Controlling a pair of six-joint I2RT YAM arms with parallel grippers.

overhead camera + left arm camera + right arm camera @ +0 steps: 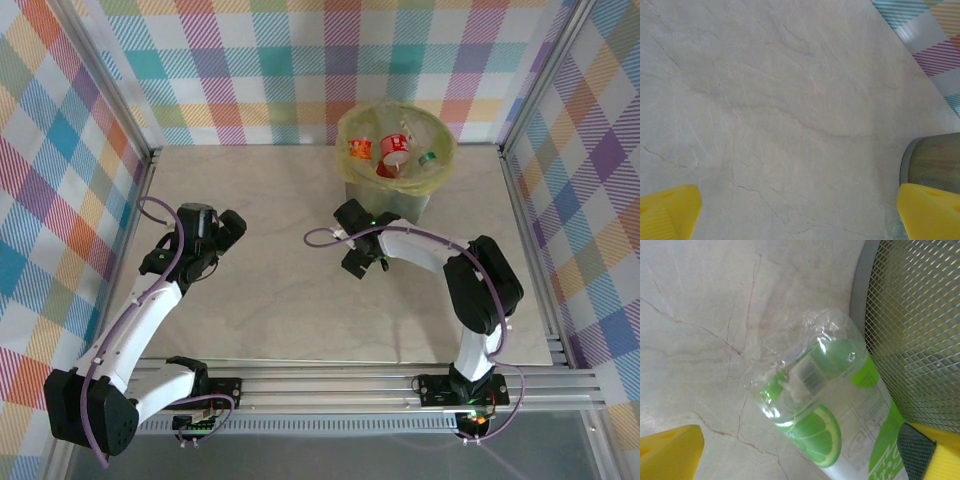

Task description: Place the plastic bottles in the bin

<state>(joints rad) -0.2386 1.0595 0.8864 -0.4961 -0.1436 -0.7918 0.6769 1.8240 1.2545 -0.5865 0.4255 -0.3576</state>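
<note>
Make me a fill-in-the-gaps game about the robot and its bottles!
1. The bin is lined with a ___ plastic bag.
2. The bottle lying outside the bin, right beside it, has a ___ label.
3. The left pincer and the right pincer are both ___.

Missing words: yellow, green, open.

**Left wrist: table, bin at the edge**

Left gripper (800,217) spread wide, yellow fingers (667,212) in the two bottom corners. Pale veined table (790,100) underneath. Bin (935,160) mesh side at right, just above the right-hand finger. Checked wall (932,35) top right.
</note>
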